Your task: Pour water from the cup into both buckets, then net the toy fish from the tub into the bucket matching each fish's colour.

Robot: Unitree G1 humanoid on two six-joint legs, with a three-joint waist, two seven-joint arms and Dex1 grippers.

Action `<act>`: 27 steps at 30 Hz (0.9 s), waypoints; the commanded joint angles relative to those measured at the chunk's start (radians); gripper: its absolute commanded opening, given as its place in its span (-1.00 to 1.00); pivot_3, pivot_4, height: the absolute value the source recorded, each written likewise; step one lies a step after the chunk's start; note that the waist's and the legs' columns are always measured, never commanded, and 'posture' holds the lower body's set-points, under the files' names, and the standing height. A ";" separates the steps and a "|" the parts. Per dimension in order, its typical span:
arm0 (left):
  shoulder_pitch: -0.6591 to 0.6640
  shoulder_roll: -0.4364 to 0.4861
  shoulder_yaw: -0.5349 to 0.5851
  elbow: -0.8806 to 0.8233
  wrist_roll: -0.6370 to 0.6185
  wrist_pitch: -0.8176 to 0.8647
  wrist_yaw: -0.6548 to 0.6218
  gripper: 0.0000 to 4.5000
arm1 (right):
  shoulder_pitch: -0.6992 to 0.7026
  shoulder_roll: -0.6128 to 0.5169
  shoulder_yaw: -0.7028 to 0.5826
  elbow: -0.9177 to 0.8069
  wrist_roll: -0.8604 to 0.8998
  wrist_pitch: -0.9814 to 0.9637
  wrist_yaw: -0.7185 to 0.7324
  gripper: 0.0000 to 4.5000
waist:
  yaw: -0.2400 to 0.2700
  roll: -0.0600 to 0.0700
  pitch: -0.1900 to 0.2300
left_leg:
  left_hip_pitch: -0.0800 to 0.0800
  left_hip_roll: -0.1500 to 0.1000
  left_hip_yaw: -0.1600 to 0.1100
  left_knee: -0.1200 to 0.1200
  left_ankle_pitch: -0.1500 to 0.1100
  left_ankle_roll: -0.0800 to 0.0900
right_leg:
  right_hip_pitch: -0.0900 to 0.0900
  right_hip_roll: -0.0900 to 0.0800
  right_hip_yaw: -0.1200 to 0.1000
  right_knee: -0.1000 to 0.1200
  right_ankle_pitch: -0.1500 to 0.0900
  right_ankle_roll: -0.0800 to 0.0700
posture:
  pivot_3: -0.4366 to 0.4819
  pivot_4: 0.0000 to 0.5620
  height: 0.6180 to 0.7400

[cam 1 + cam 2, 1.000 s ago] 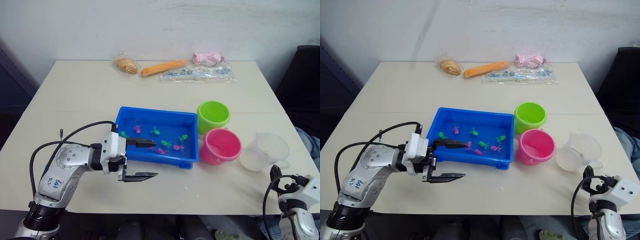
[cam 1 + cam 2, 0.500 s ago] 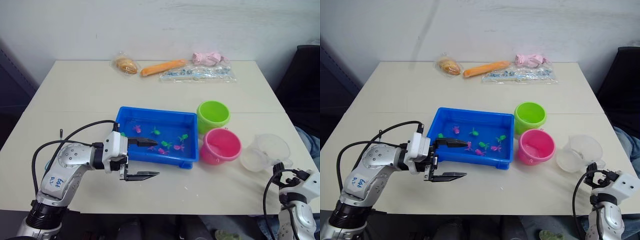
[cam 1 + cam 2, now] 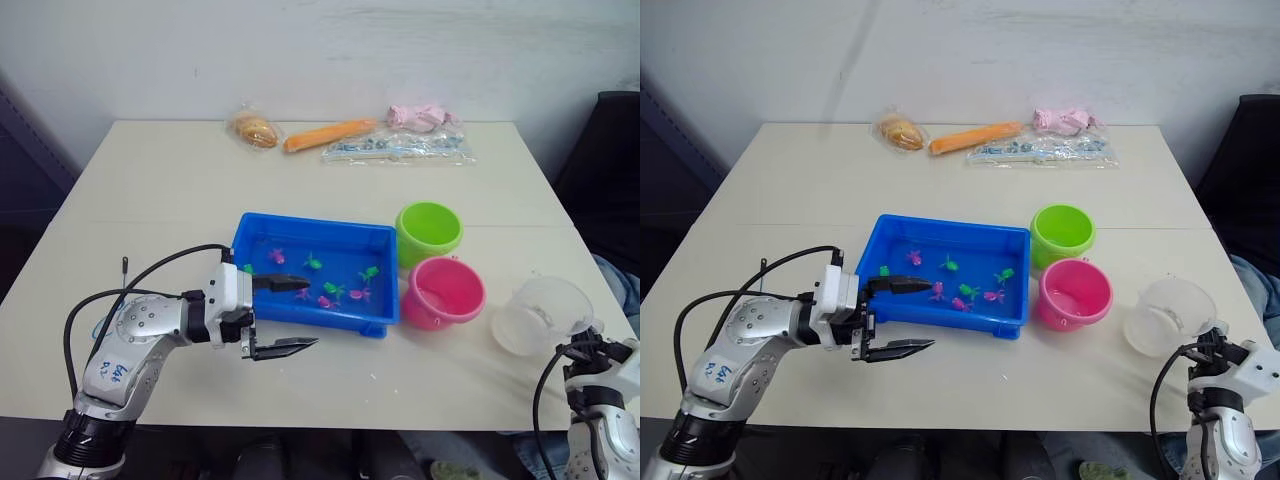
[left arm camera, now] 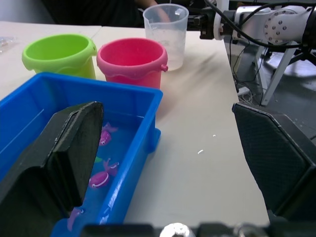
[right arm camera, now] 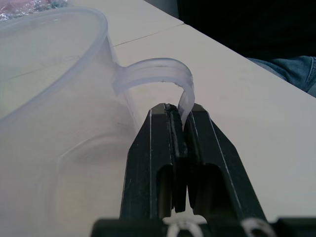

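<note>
The clear cup (image 3: 541, 315) stands near the table's front right corner, beside the pink bucket (image 3: 445, 291). My right gripper (image 5: 178, 112) is shut on the cup's thin handle (image 5: 154, 73). The lime green bucket (image 3: 428, 231) sits just behind the pink one. The blue tub (image 3: 312, 223) holds water and several small green and pink toy fish (image 3: 326, 294). My left gripper (image 3: 312, 313) hangs open at the tub's front left corner, one finger over the water, the other in front of the tub wall, holding nothing.
Along the table's far edge lie a bagged bun (image 3: 252, 131), an orange carrot-like item (image 3: 326, 135), a pink item (image 3: 420, 115) and a clear bag (image 3: 396, 148). A dark chair (image 3: 610, 160) stands at the right. A small net lies left of the tub, partly behind my left arm.
My right gripper has closed on the cup's handle, and the cup has shifted a little toward the table's right edge and tipped slightly. The left gripper has barely moved.
</note>
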 commanded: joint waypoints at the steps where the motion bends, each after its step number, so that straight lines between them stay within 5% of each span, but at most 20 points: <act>1: -0.005 -0.019 0.013 -0.035 -0.031 0.017 0.034 1.00 | 0.052 -0.072 -0.055 -0.171 0.035 0.041 0.012 -0.97 | 0.000 0.003 0.001 | 0.000 0.000 0.000 0.000 0.000 0.000 | 0.000 0.000 0.000 0.000 0.000 0.000 | -0.05 -0.47 1.00; 13: -0.059 -0.116 -0.020 -0.007 -0.020 0.040 0.110 1.00 | 0.101 -0.319 -0.083 -0.494 -0.017 0.357 -0.061 -0.97 | 0.000 0.003 0.001 | -0.001 -0.001 0.006 0.001 0.000 0.000 | -0.003 0.003 0.006 0.000 0.001 0.003 | -0.05 -0.47 1.00; 27: -0.125 -0.167 -0.069 0.043 0.038 -0.003 0.125 1.00 | 0.000 -0.464 0.086 -0.482 -0.387 0.249 0.010 -0.97 | 0.004 0.001 0.002 | -0.006 -0.006 0.015 0.003 0.002 0.000 | -0.013 0.005 0.013 0.001 0.004 0.007 | -0.05 -0.47 1.00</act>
